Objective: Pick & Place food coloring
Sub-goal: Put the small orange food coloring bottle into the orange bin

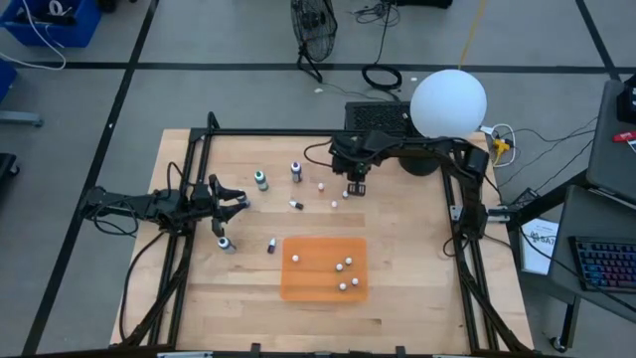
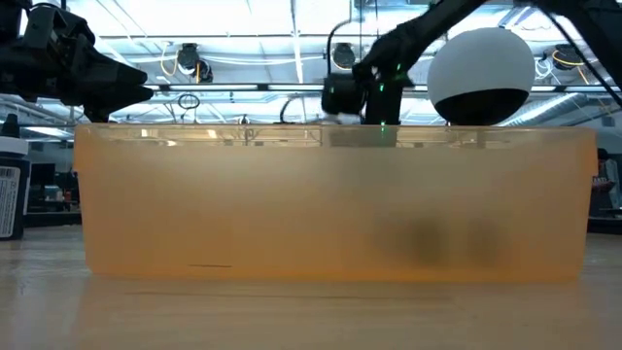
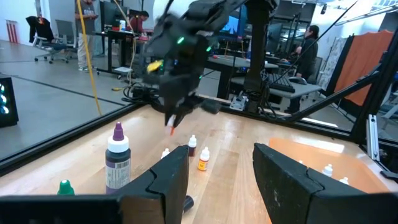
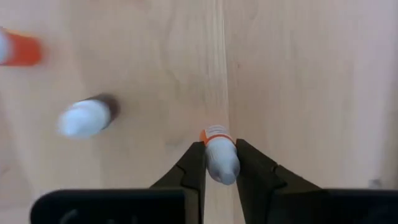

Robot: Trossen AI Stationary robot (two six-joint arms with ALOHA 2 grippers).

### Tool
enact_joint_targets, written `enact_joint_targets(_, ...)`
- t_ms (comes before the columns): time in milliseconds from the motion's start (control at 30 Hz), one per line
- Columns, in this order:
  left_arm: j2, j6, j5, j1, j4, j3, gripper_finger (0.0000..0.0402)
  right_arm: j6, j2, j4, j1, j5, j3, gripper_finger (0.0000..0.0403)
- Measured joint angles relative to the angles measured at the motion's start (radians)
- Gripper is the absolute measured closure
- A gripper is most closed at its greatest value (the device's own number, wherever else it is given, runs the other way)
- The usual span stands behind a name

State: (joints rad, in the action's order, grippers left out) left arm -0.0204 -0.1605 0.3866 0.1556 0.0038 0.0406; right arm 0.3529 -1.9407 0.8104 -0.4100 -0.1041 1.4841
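Several tiny dropper bottles stand or lie on the wooden table: a teal one (image 1: 260, 180), a purple one (image 1: 296, 171) (image 3: 117, 158), a dark one (image 1: 295, 205), and two near the left gripper (image 1: 270, 245) (image 1: 227, 244). My right gripper (image 1: 356, 188) (image 4: 219, 158) hovers over the table's far middle, shut on a small orange bottle with a pale cap (image 4: 217, 149). My left gripper (image 1: 238, 199) (image 3: 221, 180) is open and empty near the left side, pointing toward the bottles. An orange tray (image 1: 324, 293) lies near the front edge. My right gripper pinches the orange bottle by its pale cap (image 4: 222, 163) between the two fingers, coming from above and pointing down. The orange body end (image 4: 214, 132) sticks out below the fingertips. In the left wrist view the bottle (image 3: 170, 129) hangs clear above the table.
Small white-capped bottles stand on the table (image 1: 321, 186) (image 1: 333, 205) and several in the tray (image 1: 348, 263). A white globe (image 1: 448, 101) stands at the far right. In the low view the tray's wall (image 2: 330, 204) blocks the table. People stand in the room behind.
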Motion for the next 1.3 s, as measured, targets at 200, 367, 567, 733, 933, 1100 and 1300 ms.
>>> enact_joint_targets(200,0.0,0.0,0.0,0.0,0.0,0.0,0.022,-0.116,0.154,0.049,0.139,-0.008,0.0,0.0356)
enact_joint_targets(367,0.0,0.0,0.0,0.0,0.0,0.0,0.022,-0.208,0.226,0.049,0.361,0.025,0.002,0.0356)
enact_joint_targets(567,0.0,0.0,0.0,0.0,-0.001,0.0,0.022,-0.318,0.2,0.059,0.592,0.024,0.001,0.0356)
enact_joint_targets(733,0.0,0.0,0.0,0.0,0.0,0.0,0.022,-0.416,0.16,0.071,0.684,-0.002,0.001,0.0356)
enact_joint_targets(933,0.0,0.0,0.0,0.0,0.0,0.0,0.022,-0.465,0.11,0.086,0.707,-0.003,0.0,0.0356)
enact_joint_targets(1100,0.0,0.0,0.0,0.0,0.0,0.0,0.022,-0.465,0.074,0.08,0.7,-0.002,-0.023,0.0356)
enact_joint_targets(1300,0.0,0.0,0.0,0.0,0.0,0.0,0.0219,-0.469,0.041,0.063,0.692,0.001,-0.064,0.0356)
